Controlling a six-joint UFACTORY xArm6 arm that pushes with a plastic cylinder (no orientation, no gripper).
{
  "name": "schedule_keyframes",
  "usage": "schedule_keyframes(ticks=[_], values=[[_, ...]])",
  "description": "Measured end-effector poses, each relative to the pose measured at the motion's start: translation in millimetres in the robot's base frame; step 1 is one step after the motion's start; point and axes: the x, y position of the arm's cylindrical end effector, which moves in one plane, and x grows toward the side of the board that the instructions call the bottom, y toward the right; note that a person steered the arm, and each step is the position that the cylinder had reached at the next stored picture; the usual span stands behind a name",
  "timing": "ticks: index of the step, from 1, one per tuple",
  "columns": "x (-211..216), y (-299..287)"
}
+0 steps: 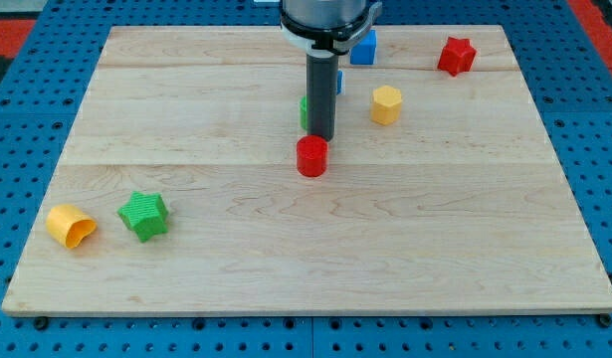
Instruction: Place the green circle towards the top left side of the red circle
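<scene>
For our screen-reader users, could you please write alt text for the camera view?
My tip rests just above the red circle, hiding most of the green circle behind the rod. A yellow hexagon sits to the right on the wooden board.

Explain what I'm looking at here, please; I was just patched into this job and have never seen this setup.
You have one camera picture, looking down at an angle onto a wooden board set on a blue pegboard. The grey body at the view's top is a robot arm ending in a straight dark rod; it has no hand and holds nothing, it only pushes blocks. Its lower end, my tip, sits just above the red circle in the view. A sliver of the green circle shows at the rod's left edge, mostly hidden. A blue block sits near the top, another blue piece peeks from behind the rod, then a yellow hexagon and a red star at the right. At bottom left lie a green star and a yellow block.
</scene>
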Motion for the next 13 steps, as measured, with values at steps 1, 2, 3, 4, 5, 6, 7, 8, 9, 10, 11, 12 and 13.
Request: schedule_keyframes(ticks=[1, 2, 3, 4, 5, 6, 7, 8, 9, 10, 11, 12, 13], values=[[-10.1, 23.5], [-14.7, 27.5], [-19.4, 27.5], [-17.4, 27.2], [2.7, 6.3], [-3.5, 11.1], [-22.8, 26.4], [-29.0, 31.1], [-59.2, 36.5], [-73.2, 30.4], [-72.8, -2.6], [-57.7, -13.1], [-35.8, -19.0]])
